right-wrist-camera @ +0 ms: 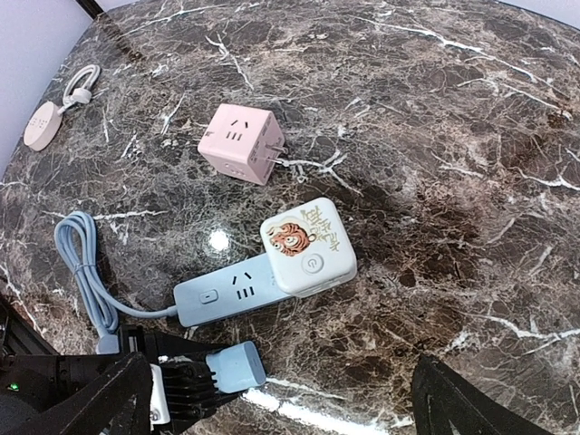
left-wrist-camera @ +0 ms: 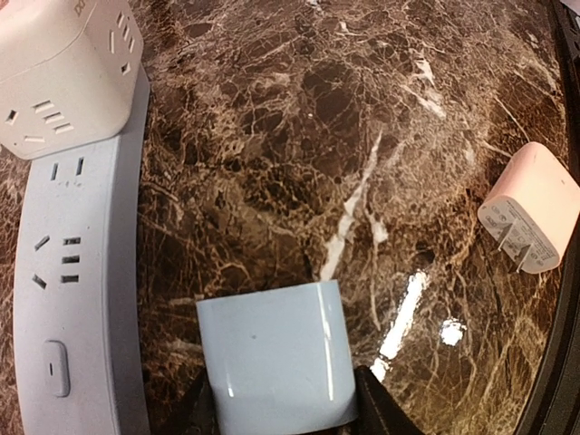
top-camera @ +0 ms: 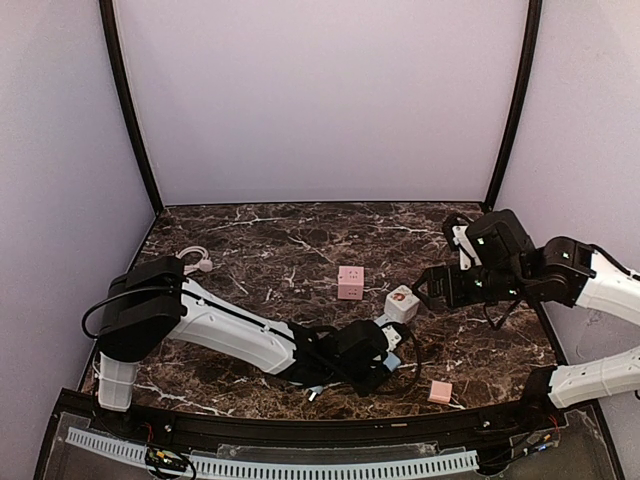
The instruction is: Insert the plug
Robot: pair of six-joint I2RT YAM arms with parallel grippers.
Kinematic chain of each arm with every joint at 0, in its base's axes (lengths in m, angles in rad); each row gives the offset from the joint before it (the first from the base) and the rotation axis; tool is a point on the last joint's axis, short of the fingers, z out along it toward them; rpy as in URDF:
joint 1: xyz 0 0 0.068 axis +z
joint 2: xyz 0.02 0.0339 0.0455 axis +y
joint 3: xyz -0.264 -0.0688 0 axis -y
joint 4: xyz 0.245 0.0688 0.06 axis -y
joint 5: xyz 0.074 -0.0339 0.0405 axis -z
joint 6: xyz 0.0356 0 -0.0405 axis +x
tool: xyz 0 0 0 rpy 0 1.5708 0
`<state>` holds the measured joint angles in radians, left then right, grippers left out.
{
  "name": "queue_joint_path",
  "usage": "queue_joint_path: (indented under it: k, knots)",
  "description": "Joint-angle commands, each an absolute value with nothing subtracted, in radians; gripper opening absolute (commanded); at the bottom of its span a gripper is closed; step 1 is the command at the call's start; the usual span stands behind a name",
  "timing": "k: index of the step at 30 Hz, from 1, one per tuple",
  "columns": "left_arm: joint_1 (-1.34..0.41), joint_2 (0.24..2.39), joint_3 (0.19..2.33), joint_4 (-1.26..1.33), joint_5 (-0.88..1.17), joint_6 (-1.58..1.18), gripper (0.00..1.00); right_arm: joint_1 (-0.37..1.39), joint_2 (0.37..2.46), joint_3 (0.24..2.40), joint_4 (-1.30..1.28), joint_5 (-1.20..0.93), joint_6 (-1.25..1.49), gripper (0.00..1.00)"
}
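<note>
**A:** Jaws of the left gripper (left-wrist-camera: 283, 406) are closed on the light-blue rounded plastic plug block (left-wrist-camera: 272, 358), with a dark finger pressed to each side.

**B:** And the right gripper (right-wrist-camera: 281, 385)?

**A:** Its jaws are spread wide with nothing between them. It hangs over the right side of the dark brown marble table (top-camera: 300, 240), looking down at the white cube.

**B:** Where is the plug sitting?

**A:** It's close to the table's front edge, just beside the switch end of the pale blue-grey plastic power strip (left-wrist-camera: 82, 290). From the left wrist view, the strip's empty sockets run up the left side of the block. I cannot tell whether the block is resting on the marble or lifted off it.

**B:** What's at the strip's other end?

**A:** The white cube socket with a tiger sticker (right-wrist-camera: 308, 246) covers that end. Beyond it, standing apart, is the pink cube socket (right-wrist-camera: 240, 143), with two prongs poking out of its side.

**B:** Anything else?

**A:** A small pink plastic adapter (left-wrist-camera: 533, 207) lies on its side to the right of the plug, prongs showing. The strip's blue cable (right-wrist-camera: 83, 263) loops off to the left. A coiled white cable (right-wrist-camera: 56, 107) sits at the far left edge.
</note>
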<state>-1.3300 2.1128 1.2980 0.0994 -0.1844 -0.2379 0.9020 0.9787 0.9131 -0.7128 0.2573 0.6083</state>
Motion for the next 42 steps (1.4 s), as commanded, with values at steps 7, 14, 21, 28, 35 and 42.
queue_joint_path:
  k: [7,14,21,28,35,42]
  knots:
    - [-1.338,1.914,1.071,0.347,-0.179,-0.088,0.13,0.896,0.970,0.880,-0.687,0.035,0.624,0.99]
    - [-1.337,1.774,0.937,0.537,-0.102,0.073,0.16,0.896,0.968,0.862,-0.674,-0.204,0.636,0.92]
    - [-1.336,1.719,0.889,0.606,-0.018,0.156,0.17,0.897,1.020,0.818,-0.588,-0.467,0.623,0.76]
    - [-1.336,1.707,0.874,0.643,-0.002,0.164,0.18,0.903,1.063,0.792,-0.524,-0.525,0.634,0.68]
    - [-1.336,1.709,0.872,0.656,-0.003,0.172,0.18,0.915,1.101,0.779,-0.477,-0.557,0.648,0.59]
    - [-1.336,1.715,0.873,0.669,-0.008,0.176,0.18,0.923,1.114,0.770,-0.451,-0.563,0.652,0.47]
